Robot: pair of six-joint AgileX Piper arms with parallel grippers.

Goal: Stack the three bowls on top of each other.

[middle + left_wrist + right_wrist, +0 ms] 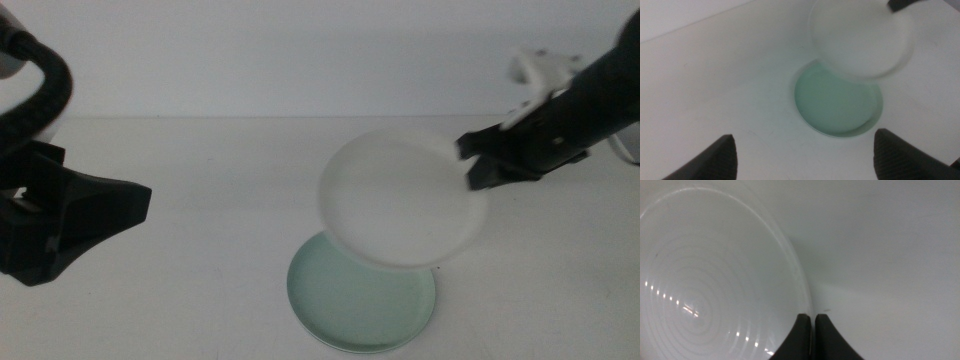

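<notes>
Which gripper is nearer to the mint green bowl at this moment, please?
Right. The right gripper holds the white bowl by its rim, raised above the mint green bowl. The left gripper waits open, off to the side.

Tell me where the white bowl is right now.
In the middle view the white bowl hangs right of centre, pinched at its rim by the right gripper, above and partly over the mint green bowl on the table.
</notes>
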